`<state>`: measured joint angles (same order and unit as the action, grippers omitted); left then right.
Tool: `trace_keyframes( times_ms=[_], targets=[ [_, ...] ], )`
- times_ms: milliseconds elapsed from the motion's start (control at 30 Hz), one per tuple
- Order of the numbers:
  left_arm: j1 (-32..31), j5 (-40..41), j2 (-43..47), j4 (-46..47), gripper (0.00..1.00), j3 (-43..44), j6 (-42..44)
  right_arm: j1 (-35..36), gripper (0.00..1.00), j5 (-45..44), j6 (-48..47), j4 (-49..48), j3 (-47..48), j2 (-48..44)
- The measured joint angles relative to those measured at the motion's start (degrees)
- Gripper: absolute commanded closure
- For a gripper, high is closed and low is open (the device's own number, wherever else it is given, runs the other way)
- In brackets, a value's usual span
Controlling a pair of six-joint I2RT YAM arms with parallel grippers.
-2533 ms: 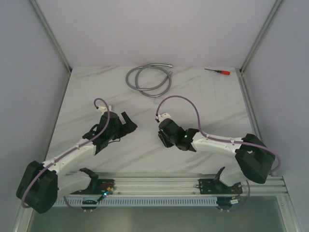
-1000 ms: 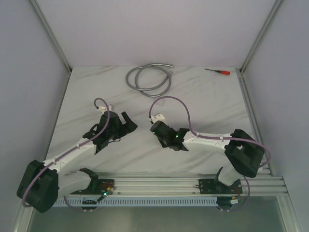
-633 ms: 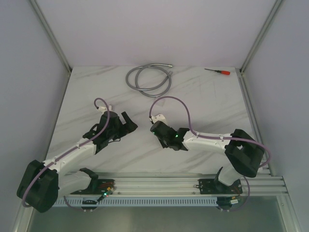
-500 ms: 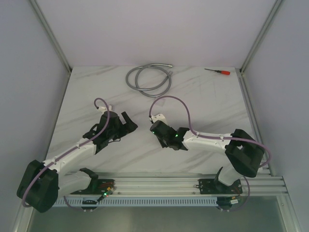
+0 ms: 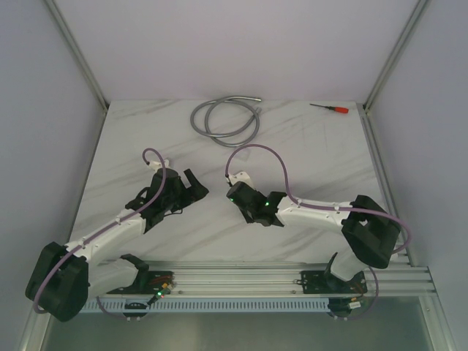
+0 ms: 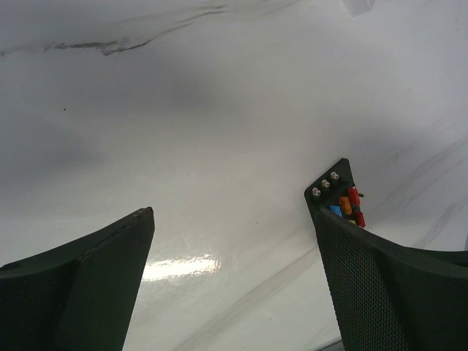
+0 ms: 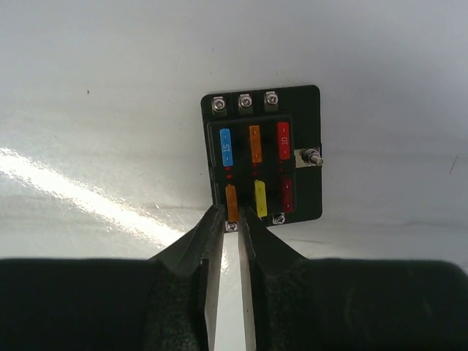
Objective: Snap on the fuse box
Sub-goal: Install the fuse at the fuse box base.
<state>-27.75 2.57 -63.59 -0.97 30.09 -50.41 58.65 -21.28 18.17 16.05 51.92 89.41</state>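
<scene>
The fuse box (image 7: pixel 262 153) is a small black block lying flat on the white table, with blue, orange, red and yellow fuses in its slots and screws along its edges. My right gripper (image 7: pixel 230 212) is shut to a thin gap, its tips at the box's near edge by the lower orange fuse. In the left wrist view one corner of the fuse box (image 6: pixel 340 197) shows just behind the right finger of my left gripper (image 6: pixel 234 213), which is wide open and empty. From above, the left gripper (image 5: pixel 197 183) and right gripper (image 5: pixel 232 196) face each other; I cannot make out the box there.
A coiled grey hose (image 5: pixel 225 121) lies at the back of the table. A red-handled screwdriver (image 5: pixel 330 108) lies at the back right. An aluminium rail (image 5: pixel 241 278) runs along the near edge. Walls enclose the table on three sides.
My right arm has moved left, bringing its gripper closer to the left gripper. The left arm has not moved.
</scene>
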Motion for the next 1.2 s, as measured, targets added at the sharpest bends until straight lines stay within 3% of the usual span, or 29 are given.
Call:
trace_keyframes(
  times_ms=[233,533,1200],
  targets=[
    [0.0,-0.2,0.0,0.0,0.00,0.0,-0.1,0.0,0.93,0.0,-0.2,0.1,0.1,0.0],
    [0.0,-0.2,0.0,0.0,0.00,0.0,-0.1,-0.1,1.00,0.0,-0.5,0.3,0.2,0.1],
    [0.0,-0.3,0.0,0.0,0.00,0.0,-0.1,-1.9,1.00,1.9,-2.6,2.8,5.6,5.4]
  ],
)
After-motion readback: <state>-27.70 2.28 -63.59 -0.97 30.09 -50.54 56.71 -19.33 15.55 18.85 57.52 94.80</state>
